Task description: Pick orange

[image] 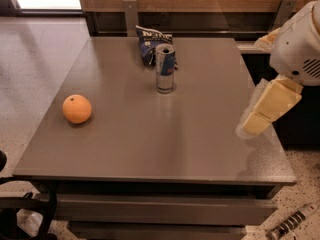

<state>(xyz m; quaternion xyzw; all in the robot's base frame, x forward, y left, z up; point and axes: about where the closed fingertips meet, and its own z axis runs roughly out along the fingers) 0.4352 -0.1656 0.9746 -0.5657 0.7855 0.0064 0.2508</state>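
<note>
Orange (77, 108) on table (190, 134), far L of end effector (256, 123) at R edge; gripper open.

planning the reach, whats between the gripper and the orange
Only bare table in the camera view. The gripper hangs at the table's right edge, the orange sits near the left edge; the can stands farther back, off that line.

The orange (77, 108) is bright orange, the desk (150, 149) grey, the can (165, 68) blue and silver; the pale yellow end effector (261, 118) hangs at the desk's right edge.
</note>
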